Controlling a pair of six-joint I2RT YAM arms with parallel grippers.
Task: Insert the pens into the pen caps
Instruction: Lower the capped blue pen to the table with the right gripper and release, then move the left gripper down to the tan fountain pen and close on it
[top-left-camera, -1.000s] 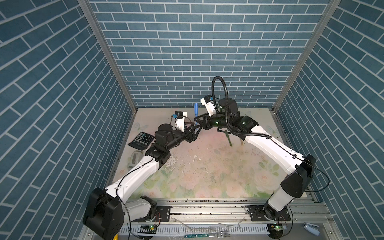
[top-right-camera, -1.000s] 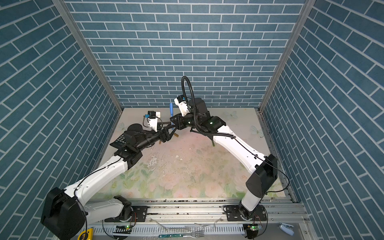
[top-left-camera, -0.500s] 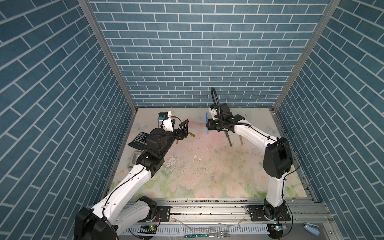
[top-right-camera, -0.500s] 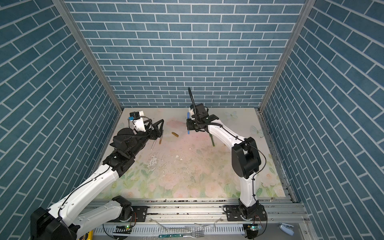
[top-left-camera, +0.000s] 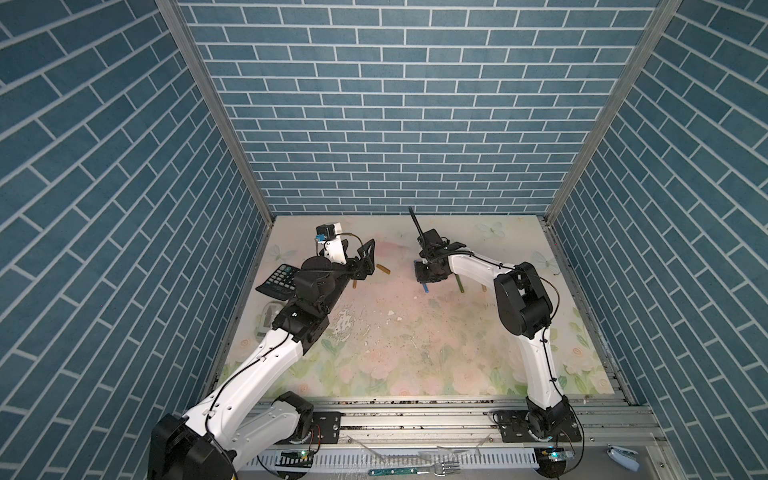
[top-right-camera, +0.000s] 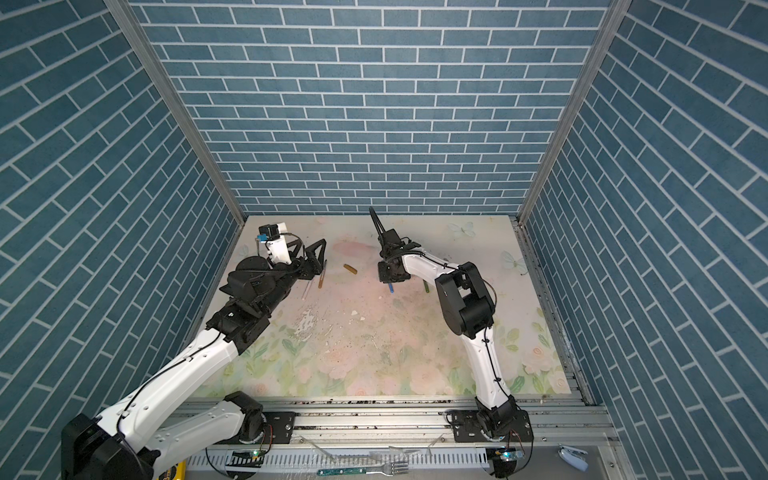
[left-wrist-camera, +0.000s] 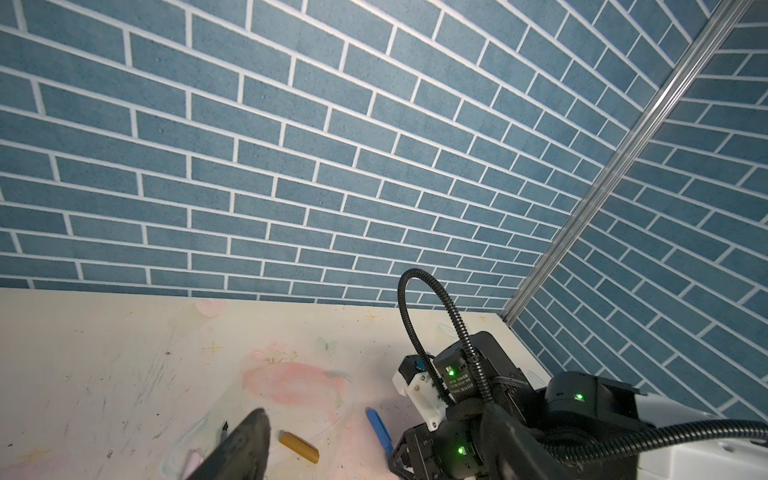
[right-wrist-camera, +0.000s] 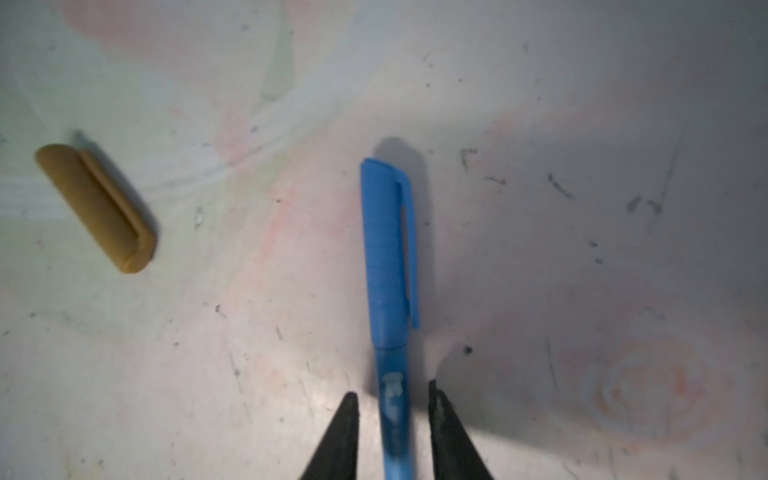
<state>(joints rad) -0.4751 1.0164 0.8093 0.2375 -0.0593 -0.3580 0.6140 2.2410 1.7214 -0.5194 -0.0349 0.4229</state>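
- The left gripper (top-right-camera: 308, 254) is hanging back from the middle with its jaws wide apart and empty.
- A gold cap (right-wrist-camera: 97, 208) is lying loose, waiting for its pen.
- The right gripper (right-wrist-camera: 391, 392) is releasing: its jaws are parting on both sides of the blue pen (right-wrist-camera: 388, 266), which is now lying capped on the mat (top-left-camera: 415, 332), so this pair seems done.

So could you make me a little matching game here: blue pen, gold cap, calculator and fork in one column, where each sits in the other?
Things: 1 blue pen; 2 gold cap; 3 calculator; 4 fork.
Places: A off the table, at the front; B at the table's left edge; C lying on the table, no pen inside; D capped, between the right gripper's open fingertips.
Pairs: 1-D, 2-C, 3-B, 4-A.
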